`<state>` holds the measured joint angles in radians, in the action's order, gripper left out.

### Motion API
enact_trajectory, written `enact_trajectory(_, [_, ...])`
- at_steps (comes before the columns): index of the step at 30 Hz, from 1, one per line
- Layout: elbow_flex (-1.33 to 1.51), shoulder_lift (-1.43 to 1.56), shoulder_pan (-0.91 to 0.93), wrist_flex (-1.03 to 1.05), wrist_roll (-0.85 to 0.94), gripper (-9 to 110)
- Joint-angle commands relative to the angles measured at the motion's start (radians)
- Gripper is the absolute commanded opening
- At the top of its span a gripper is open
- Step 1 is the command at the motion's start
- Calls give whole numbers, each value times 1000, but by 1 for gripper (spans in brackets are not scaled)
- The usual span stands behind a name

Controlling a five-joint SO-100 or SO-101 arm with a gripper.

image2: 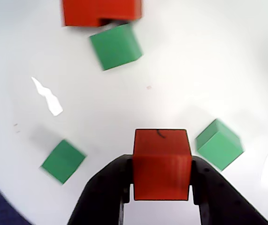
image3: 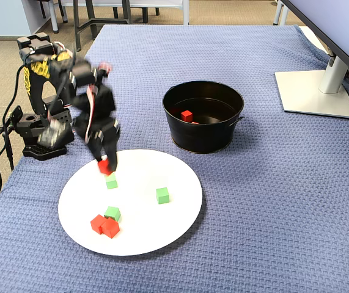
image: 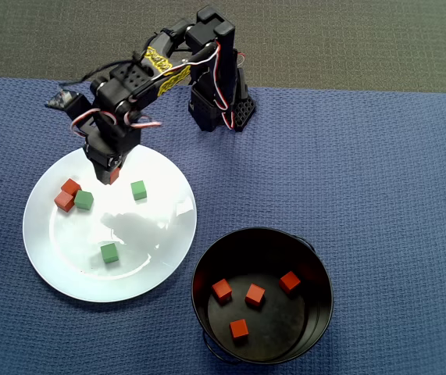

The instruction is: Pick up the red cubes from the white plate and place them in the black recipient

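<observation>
My gripper (image2: 162,161) is shut on a red cube (image2: 162,145) and holds it just above the white plate (image2: 195,70), near its far edge in the overhead view (image: 113,173). Two more red cubes (image: 67,194) lie touching at the plate's left (image3: 104,226). The white plate (image: 39,226) also holds three green cubes (image: 83,200), (image: 138,189), (image: 110,252). The black recipient (image: 316,266) stands to the plate's lower right with several red cubes (image: 255,295) inside. In the fixed view the gripper (image3: 105,165) is blurred, and one red cube (image3: 187,115) shows in the recipient (image3: 203,137).
The arm's base (image: 223,105) stands at the back edge of the blue cloth (image: 379,172). A monitor stand (image3: 315,91) is at the far right in the fixed view. One green cube (image3: 111,181) lies just below the held cube.
</observation>
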<state>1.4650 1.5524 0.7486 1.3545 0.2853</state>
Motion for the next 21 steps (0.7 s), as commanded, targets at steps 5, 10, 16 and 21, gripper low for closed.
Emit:
enact_trajectory(5, [-466, -121, -249, 21, -152, 0])
enact_trajectory(10, [-617, -244, -410, -71, -255, 0])
enact_trajectory(16, [-704, -362, -626, -176, -311, 0])
enact_trajectory(21, [-678, -390, -799, -219, -353, 0])
